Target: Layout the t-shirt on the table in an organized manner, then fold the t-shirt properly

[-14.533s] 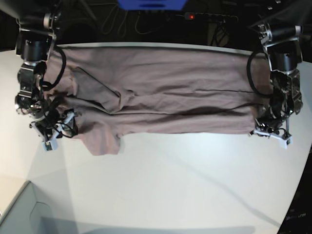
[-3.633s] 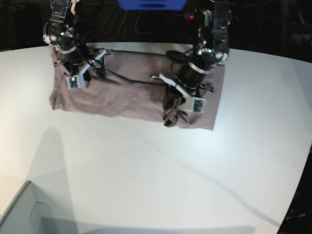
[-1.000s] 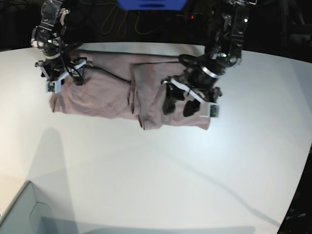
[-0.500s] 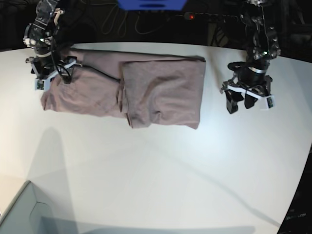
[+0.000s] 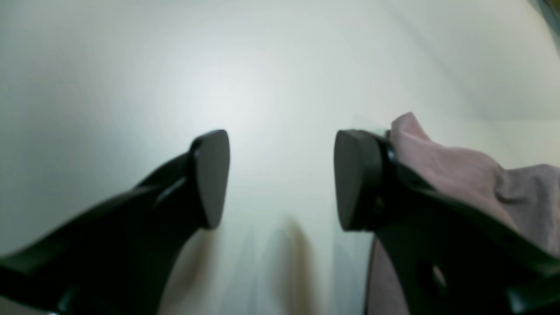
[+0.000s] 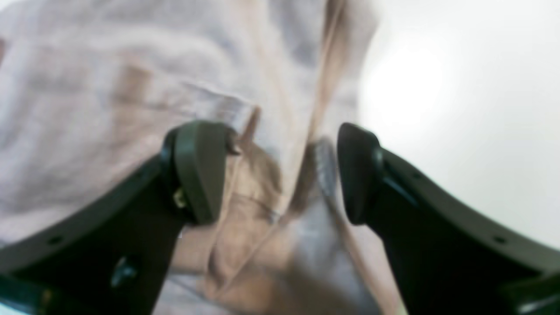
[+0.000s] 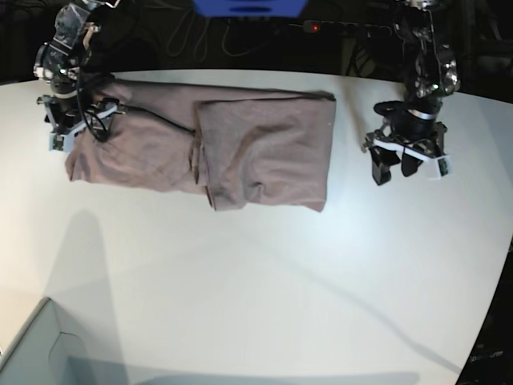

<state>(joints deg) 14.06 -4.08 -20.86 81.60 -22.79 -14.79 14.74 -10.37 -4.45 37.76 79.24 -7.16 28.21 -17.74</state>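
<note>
The left end effector (image 7: pixel 398 167) hangs with jaws wide and empty above the smooth white table (image 7: pixel 264 281), the folded dusty mauve cotton t-shirt (image 7: pixel 240 148) lying well off to its side. The right end effector (image 7: pixel 74 132), jaws also spread wide, sits over the shirt's far end, wrinkled fabric directly beneath and between its fingers (image 6: pixel 199 175).

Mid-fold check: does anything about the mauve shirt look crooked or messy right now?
Yes. On the dusty mauve cotton t-shirt the folded-over flap sits askew: its lower edge overhangs the layer beneath, a pucker shows near that edge, and wrinkles bunch along its left edge. The unfolded end looks rumpled. The white tabletop shows no spill or damage.
</note>
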